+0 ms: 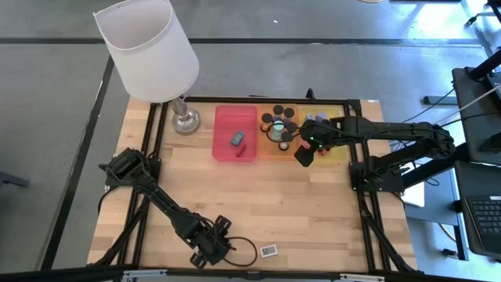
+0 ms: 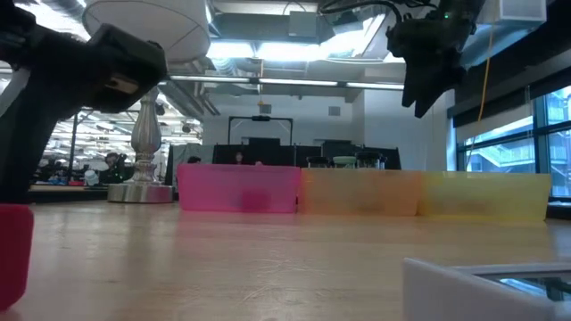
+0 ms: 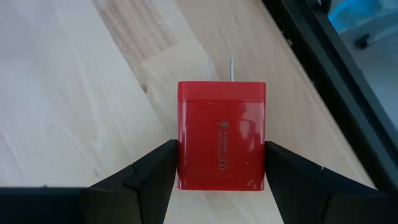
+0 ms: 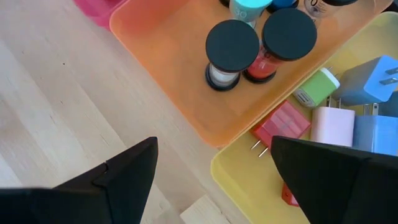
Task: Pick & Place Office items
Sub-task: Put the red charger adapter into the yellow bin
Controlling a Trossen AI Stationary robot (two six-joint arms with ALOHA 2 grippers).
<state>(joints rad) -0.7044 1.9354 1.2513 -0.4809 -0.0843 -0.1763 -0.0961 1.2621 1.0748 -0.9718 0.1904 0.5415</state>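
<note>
The wooden counter (image 1: 313, 196) has three trays in a row at the far side. The right pincer (image 1: 304, 154) hangs above the orange tray (image 4: 180, 81) and the yellow tray (image 4: 239, 177), its fingers apart and holding nothing. The left pincer (image 3: 221, 180) sits low near the counter's front edge, clamped on a red plug block (image 3: 221, 134) between its fingers.

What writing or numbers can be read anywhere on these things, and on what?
"3.0": on the red charger between the left gripper fingers, rotated sideways, after a small logo and word too blurred to read.
White block on the table near that gripper: dark marks on top, too small to read.
Chargers in the yellow tray and black-topped cylinders in the orange tray: no readable text.
</note>
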